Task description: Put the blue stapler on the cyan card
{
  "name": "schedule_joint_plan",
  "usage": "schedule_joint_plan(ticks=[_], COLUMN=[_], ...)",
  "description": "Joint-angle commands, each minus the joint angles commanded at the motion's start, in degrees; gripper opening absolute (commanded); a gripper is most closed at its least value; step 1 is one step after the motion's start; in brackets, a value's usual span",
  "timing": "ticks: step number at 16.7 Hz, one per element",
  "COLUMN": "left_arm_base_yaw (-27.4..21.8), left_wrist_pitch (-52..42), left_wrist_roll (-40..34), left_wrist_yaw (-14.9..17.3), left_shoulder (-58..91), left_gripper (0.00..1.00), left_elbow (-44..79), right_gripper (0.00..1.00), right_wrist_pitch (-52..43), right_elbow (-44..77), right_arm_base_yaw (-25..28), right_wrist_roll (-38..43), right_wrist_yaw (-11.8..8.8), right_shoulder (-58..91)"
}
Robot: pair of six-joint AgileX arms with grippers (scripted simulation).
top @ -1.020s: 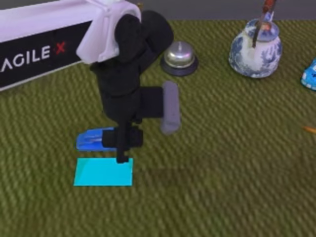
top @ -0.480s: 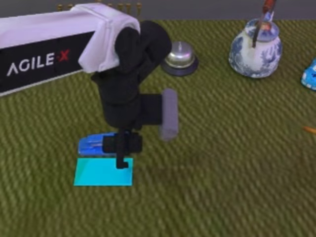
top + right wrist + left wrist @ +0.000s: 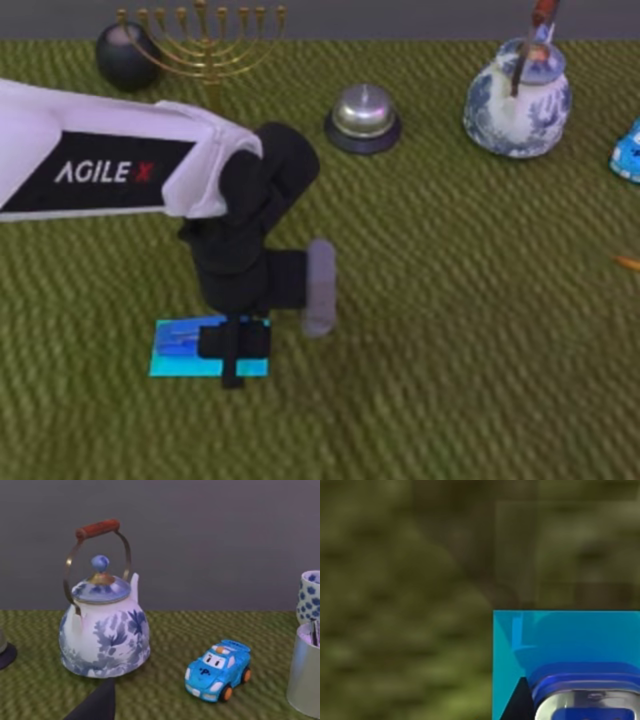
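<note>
Top view: the left tool (image 3: 232, 352) has carried the blue stapler (image 3: 185, 337) from the bare counter (image 3: 450, 350) just beyond the cyan card (image 3: 170, 366) to a position over the card. In the left wrist view the stapler's nose sits above cyan, not green. The tool appears clamped on the stapler, though its fingers are largely hidden. What probably remains is lowering and release. The right arm is parked out of view, near the teapot (image 3: 517, 98).
</note>
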Motion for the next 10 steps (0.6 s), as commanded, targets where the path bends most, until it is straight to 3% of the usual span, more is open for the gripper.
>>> schedule_joint_plan(ticks=[4,10], left_arm_base_yaw=[0.0,0.0], left_wrist_pitch=[0.1,0.1], left_wrist_roll=[0.0,0.0], left_wrist_yaw=[0.0,0.0], left_shoulder=[0.0,0.0], left_gripper=[0.0,0.45], left_elbow=[-0.1,-0.1], right_gripper=[1.0,1.0], right_wrist_pitch=[0.0,0.0], right_elbow=[0.0,0.0], right_arm_base_yaw=[0.0,0.0], right_wrist_roll=[0.0,0.0], right_wrist_yaw=[0.0,0.0], right_shoulder=[0.0,0.0])
